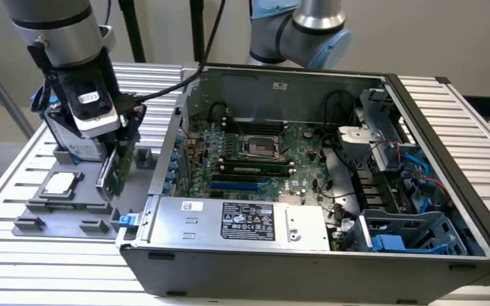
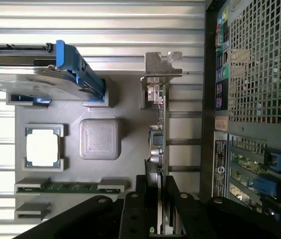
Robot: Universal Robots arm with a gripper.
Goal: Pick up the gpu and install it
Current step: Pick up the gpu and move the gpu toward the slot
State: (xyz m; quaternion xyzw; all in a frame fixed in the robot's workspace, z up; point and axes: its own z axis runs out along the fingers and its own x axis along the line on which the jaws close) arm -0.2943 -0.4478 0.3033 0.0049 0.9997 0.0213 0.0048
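One gpu [image 1: 114,171] [image 2: 158,142] is in play: a thin, dark green board standing on its long edge, with a narrow silver bracket [image 2: 163,67] at the end away from the tool [image 1: 119,141] [image 2: 156,191]. The tool's two black fingers [image 2: 133,209] are closed flat against the card's two faces, gripping it near one end. The card hangs over a grey parts tray [image 1: 58,220] [image 2: 130,164]; I cannot tell whether it has cleared the tray.

The tray also holds one square silver CPU [image 1: 60,183] [image 2: 43,148], one memory stick [image 2: 65,187] and one hard drive [image 2: 31,74] with blue side rails. It lies near the slatted metal surface's [image 1: 49,268] [image 2: 95,20] edge on the exterior view's left. One open computer case [image 1: 313,268] [image 2: 257,74] sits just beside the tray, and the card is close to its outer wall.

The arm [image 1: 58,32] reaches down over the tray, wrist pointing straight at the surface.
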